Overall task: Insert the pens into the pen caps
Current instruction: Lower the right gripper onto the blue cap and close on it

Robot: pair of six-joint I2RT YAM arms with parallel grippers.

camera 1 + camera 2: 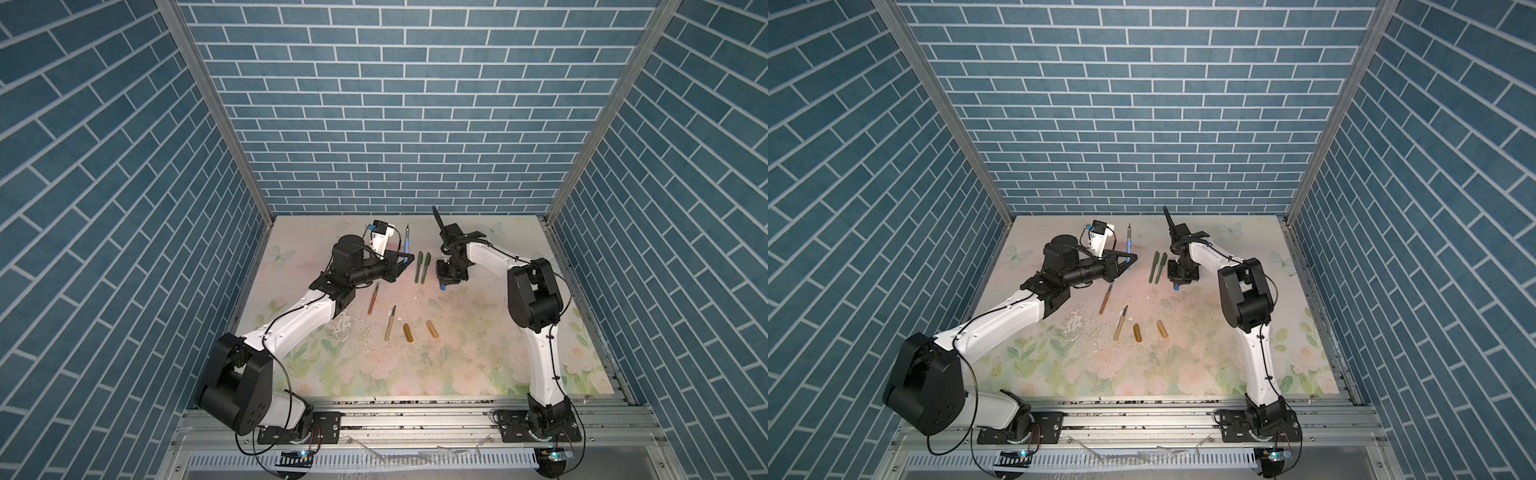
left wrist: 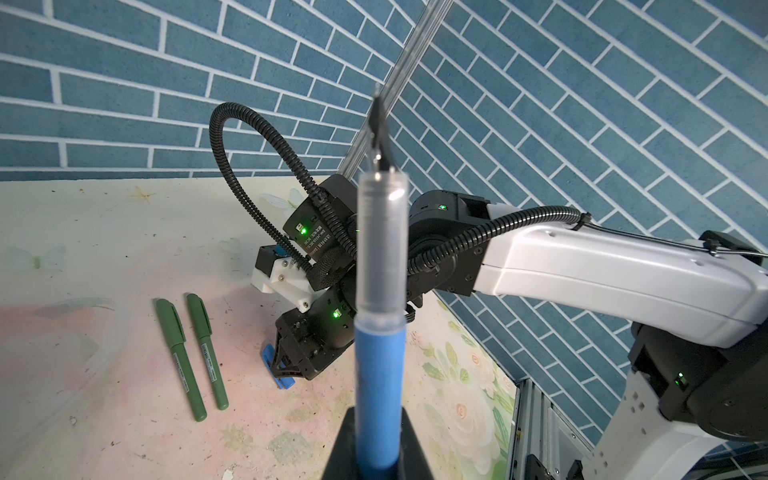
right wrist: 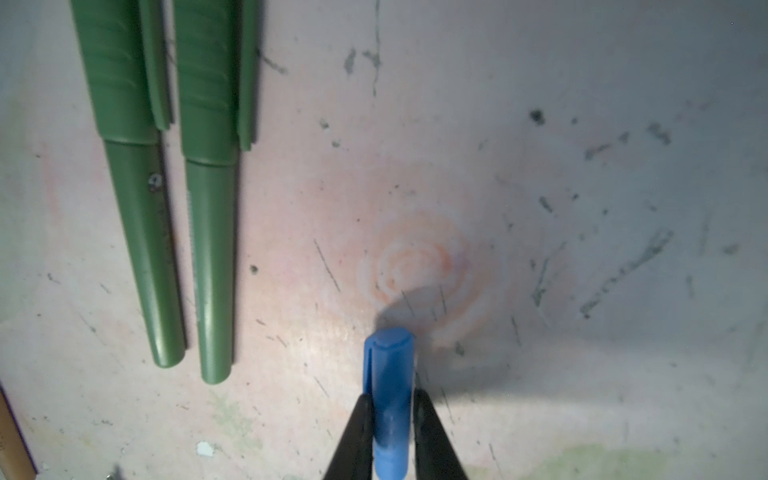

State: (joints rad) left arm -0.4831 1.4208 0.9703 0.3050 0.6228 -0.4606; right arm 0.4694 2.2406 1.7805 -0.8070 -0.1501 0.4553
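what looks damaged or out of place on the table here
The floral mat is damaged: in a top view a whitish peeled patch with loose flakes lies left of the nearer golden-brown pen, and dark ink-like streaks mark it near the blue pen cap between the right gripper's fingers.

light: even, fairly bright | shadow: soft, beside blue cap (image 3: 390, 365) | blur: blue pen (image 2: 380, 361) near lens | edges: wide-angle bending, top views
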